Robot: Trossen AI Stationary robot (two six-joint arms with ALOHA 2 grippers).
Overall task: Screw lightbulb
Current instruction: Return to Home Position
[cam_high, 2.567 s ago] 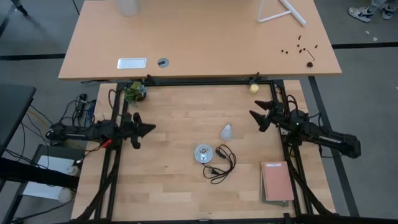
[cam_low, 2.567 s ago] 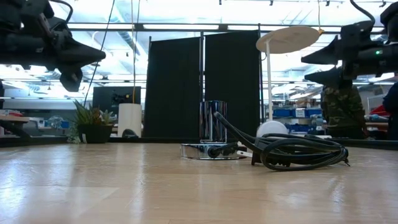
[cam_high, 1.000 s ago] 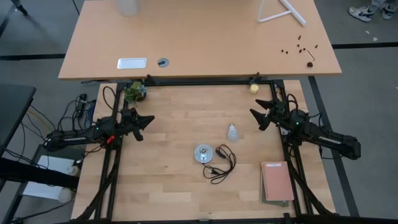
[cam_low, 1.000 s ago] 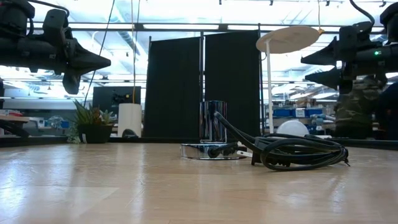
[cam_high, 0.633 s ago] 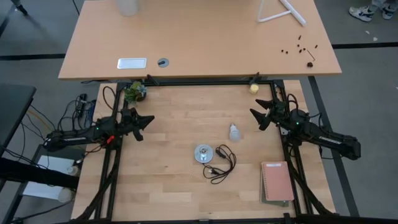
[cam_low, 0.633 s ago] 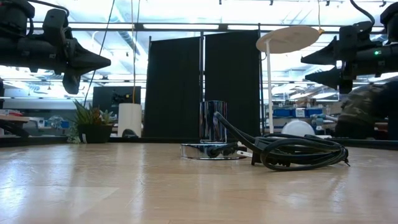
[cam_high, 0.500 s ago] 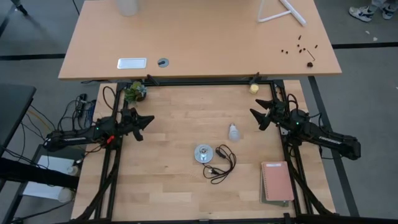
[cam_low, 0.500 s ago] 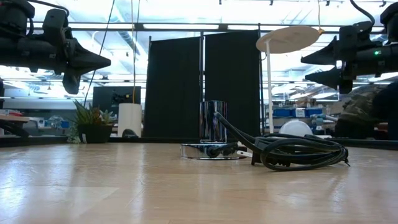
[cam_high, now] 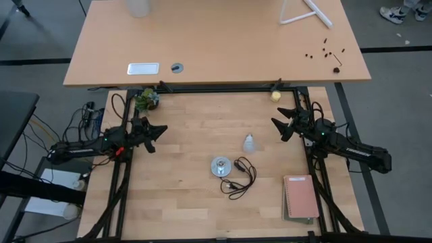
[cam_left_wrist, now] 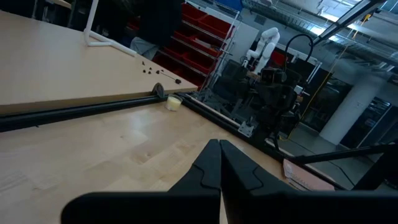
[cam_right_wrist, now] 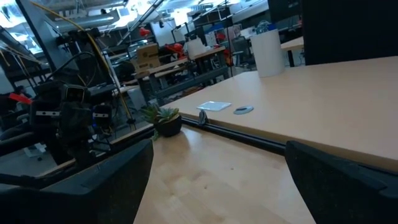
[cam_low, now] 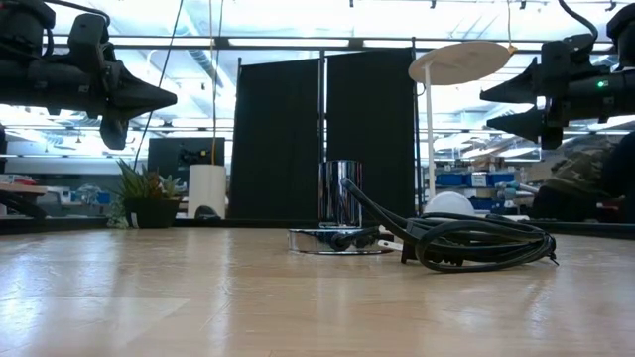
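Observation:
The lightbulb (cam_high: pixel 249 142), small and white, lies on its side on the wooden table near the middle; in the low view (cam_low: pixel 448 204) it shows behind the cord. The round silvery socket disc (cam_high: pixel 220 166) lies flat near it, with its black cord (cam_high: pixel 239 177) coiled beside it. My left gripper (cam_high: pixel 162 129) hovers shut and empty over the table's left part, its fingers meeting in the left wrist view (cam_left_wrist: pixel 219 144). My right gripper (cam_high: pixel 278 130) hovers open and empty to the right of the bulb, its fingers wide apart in the right wrist view (cam_right_wrist: pixel 216 149).
A pinkish notebook (cam_high: pixel 301 197) lies at the near right. A small potted plant (cam_high: pixel 146 100) stands at the far left corner and a yellowish candle stands at the far edge. Black frame rails border the table. A second, larger table (cam_high: pixel 216 40) stands beyond.
The lightbulb has rolled a little toward the table's left edge, touched by no gripper. My right arm has kept still; my left gripper has shifted and turned a little.

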